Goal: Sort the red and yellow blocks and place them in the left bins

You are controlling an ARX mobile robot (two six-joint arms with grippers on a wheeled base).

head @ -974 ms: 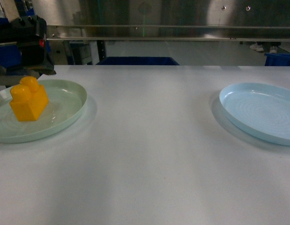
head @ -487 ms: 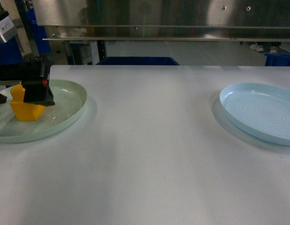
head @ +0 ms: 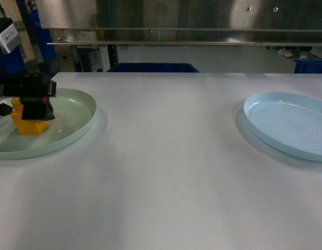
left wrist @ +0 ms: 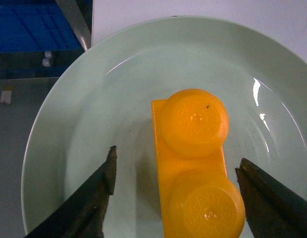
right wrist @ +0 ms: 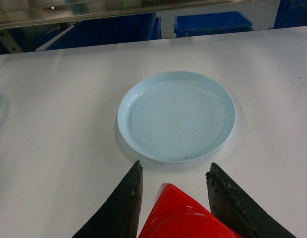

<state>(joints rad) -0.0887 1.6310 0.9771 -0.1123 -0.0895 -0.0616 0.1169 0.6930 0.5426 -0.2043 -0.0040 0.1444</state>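
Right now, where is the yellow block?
The yellow block stands on the pale green plate at the far left of the head view, between the open fingers of the left gripper.

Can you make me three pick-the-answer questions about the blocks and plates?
1. Where is the yellow block?
A. on the green plate
B. on the blue plate
C. on the bare table

2. How many studs does the yellow block have?
A. one
B. two
C. four

3. What is the right pincer doing?
A. hanging empty
B. holding the red block
C. holding a plate

Answers:
1 A, pale green rim surrounds it.
2 B, two round bumps show.
3 B, red sits between its fingers.
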